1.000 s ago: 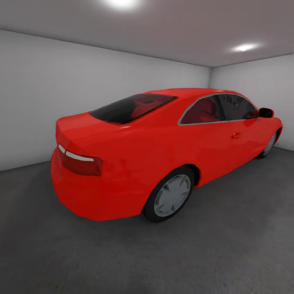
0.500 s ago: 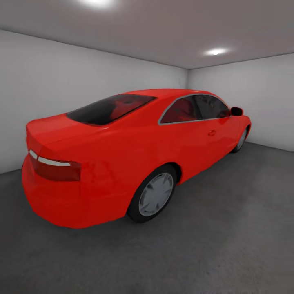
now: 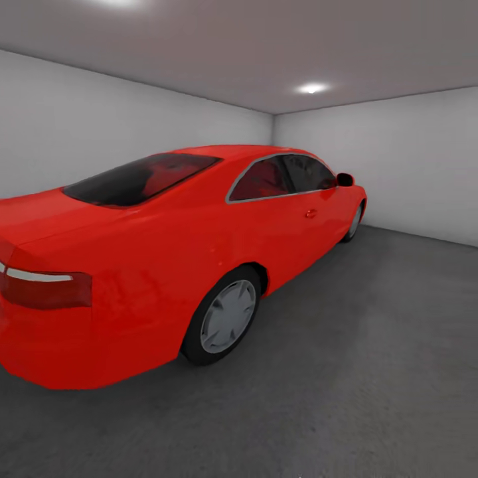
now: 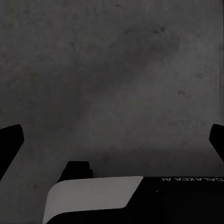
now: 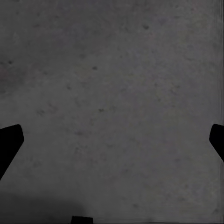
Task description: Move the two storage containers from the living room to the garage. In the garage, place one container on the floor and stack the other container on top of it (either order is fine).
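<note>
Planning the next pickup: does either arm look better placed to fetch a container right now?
Neither. Left gripper and right gripper are both open and empty above the concrete floor, beside the red car.

The garage [image 3: 372, 153] is a bare room with plain white walls meeting at a far corner, a grey ceiling with round lights, and a red coupe [image 3: 172, 252] parked along the left wall, its tail nearest and its nose toward the far corner. The floor [image 3: 372, 345] is dark grey, rough concrete, speckled with small darker spots; it lies open to the right of the car and runs on to the far wall. Both wrist views look down on the same speckled surface.
</note>
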Motion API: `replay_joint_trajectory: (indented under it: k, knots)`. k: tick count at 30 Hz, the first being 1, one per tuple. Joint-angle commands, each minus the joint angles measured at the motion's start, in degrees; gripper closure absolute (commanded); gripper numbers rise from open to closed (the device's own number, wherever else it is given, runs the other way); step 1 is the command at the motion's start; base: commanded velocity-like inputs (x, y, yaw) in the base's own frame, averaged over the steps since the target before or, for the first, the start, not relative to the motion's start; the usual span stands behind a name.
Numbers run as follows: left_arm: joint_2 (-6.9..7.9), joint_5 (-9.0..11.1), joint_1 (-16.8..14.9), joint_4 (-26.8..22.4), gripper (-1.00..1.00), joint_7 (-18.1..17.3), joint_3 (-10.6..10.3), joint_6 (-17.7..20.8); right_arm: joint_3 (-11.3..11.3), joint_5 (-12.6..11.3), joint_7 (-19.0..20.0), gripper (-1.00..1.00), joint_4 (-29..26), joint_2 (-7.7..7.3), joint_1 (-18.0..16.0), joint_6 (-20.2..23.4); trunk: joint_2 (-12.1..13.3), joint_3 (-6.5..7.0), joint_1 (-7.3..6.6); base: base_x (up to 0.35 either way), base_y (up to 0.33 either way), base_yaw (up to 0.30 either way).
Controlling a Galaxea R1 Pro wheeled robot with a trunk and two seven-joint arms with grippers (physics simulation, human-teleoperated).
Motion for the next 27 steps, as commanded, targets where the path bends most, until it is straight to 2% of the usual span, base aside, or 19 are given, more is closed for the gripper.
replay_joint_trajectory:
  k: [1, 27]
  knots:
    - [-0.02, -0.05, 0.05, -0.20, -1.00, 0.17, 0.01, 0.39, -0.03, 0.39, -0.01, -1.00, 0.06, 0.00, -0.04, -0.17, -0.03, -0.05, 0.00, 0.000, 0.000, -0.288]
    - [0.07, -0.05, 0.05, -0.20, -1.00, 0.17, 0.01, 0.39, -0.03, 0.39, -0.01, -1.00, 0.06, 0.00, -0.04, -0.17, -0.03, 0.05, 0.00, 0.000, 0.000, -0.287]
